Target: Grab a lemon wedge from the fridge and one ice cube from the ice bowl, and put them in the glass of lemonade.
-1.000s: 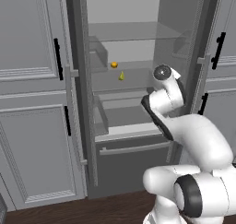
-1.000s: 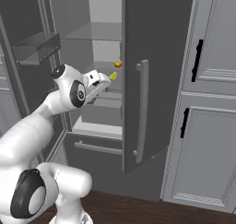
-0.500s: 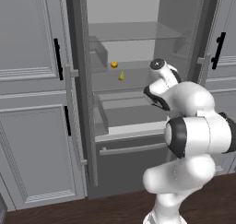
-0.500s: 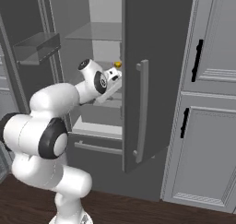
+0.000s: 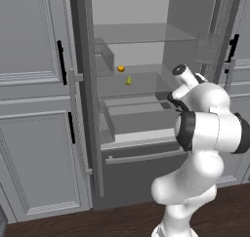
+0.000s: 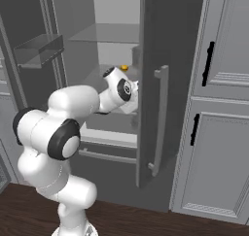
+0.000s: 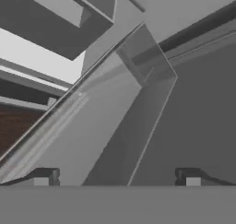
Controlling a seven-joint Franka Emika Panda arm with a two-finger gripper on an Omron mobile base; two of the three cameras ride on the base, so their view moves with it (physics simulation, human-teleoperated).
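The fridge (image 5: 81, 99) stands open, its right door (image 6: 150, 84) swung out toward me. The lemon wedge (image 5: 129, 80) lies on a middle shelf, small and yellow-green, just right of and below a small round orange item (image 5: 120, 68). My arm's wrist (image 5: 181, 71) is raised at the shelf's right end, well right of the wedge. In the hand view my gripper (image 7: 116, 178) is open, its two dark fingertips (image 7: 44, 177) far apart with nothing between them, looking at tilted grey shelf edges. The ice bowl and the glass of lemonade are out of view.
A grey bin (image 5: 141, 121) is set back inside below the shelf, above a lower drawer with a bar handle (image 5: 141, 156). The door's long vertical handle (image 6: 161, 118) is close beside my hand (image 6: 122, 88). Panelled cabinets (image 5: 34, 104) flank the fridge.
My arm has folded and turned, its elbow swinging up in front of the base. The hand has shifted right along the shelf toward the open door. The wedge has not moved.
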